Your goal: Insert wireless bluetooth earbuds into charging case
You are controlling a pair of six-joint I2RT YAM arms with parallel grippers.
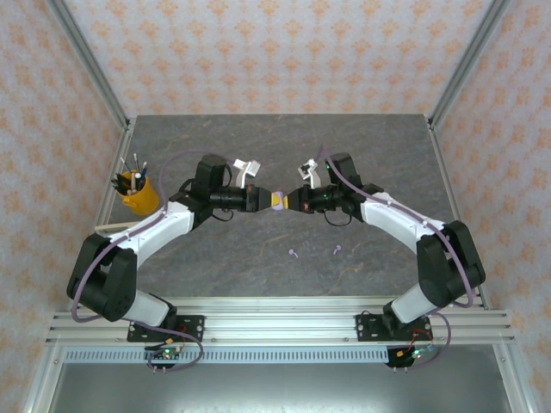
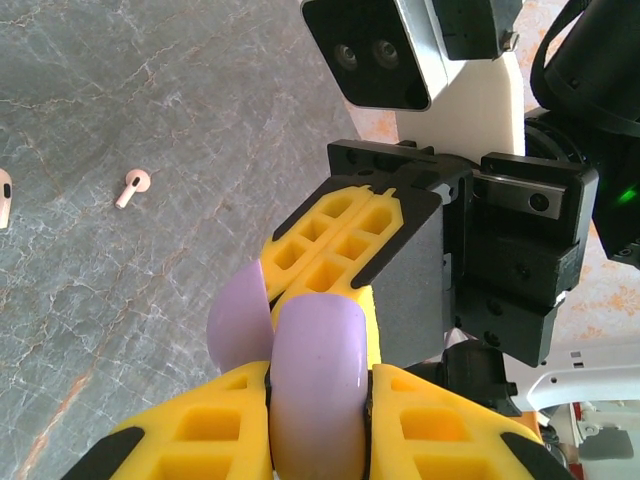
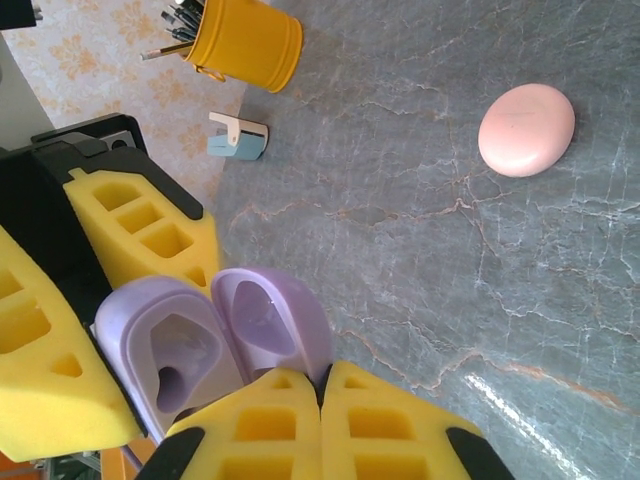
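Over the middle of the grey table (image 1: 258,146), well in from every edge, the two arms meet tip to tip and hold the lilac case (image 3: 175,355) up off the surface. The left gripper (image 2: 318,385) is clamped on the case's body, one pad on each flat face. The right gripper (image 3: 322,385) has its fingers pressed together at the rim of the lid (image 3: 268,322); I cannot tell whether that rim is nipped between the tips or only pushed by them. The lid stands ajar and the wells in the body look empty — so the step in hand appears to be opening the case. To do it well, the left grip should be firm and square while the right tips carry the lid round its hinge in an arc, not straight out, or the smooth shell may twist loose. A pink case (image 3: 526,129) lies shut on the table. Two earbuds (image 1: 294,253) lie loose toward the near edge — the opened case would best go down close by them, wells up.
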